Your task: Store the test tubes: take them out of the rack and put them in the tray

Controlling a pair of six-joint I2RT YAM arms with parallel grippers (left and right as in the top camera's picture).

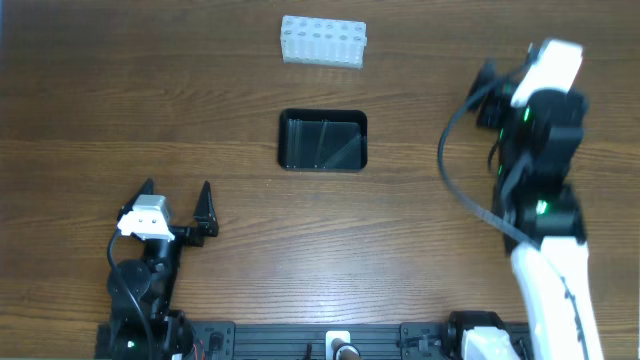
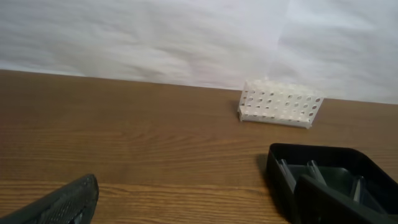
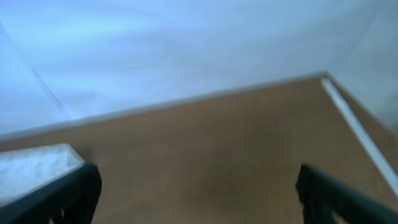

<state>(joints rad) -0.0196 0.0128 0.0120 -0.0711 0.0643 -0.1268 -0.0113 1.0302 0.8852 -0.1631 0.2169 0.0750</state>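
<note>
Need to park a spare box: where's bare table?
Free: the wide stretch left of the rack and tray, beyond the left tool; the strip between tray and arm bases; the gap between tray and right arm. Tight: between rack and tray.

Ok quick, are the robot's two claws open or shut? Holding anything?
Left gripper: open, holding nothing.
Right gripper: open, holding nothing.

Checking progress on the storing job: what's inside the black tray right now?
Clear test tubes lie flat inside the black tray. How many cannot be told: they are transparent and overlap.
</note>
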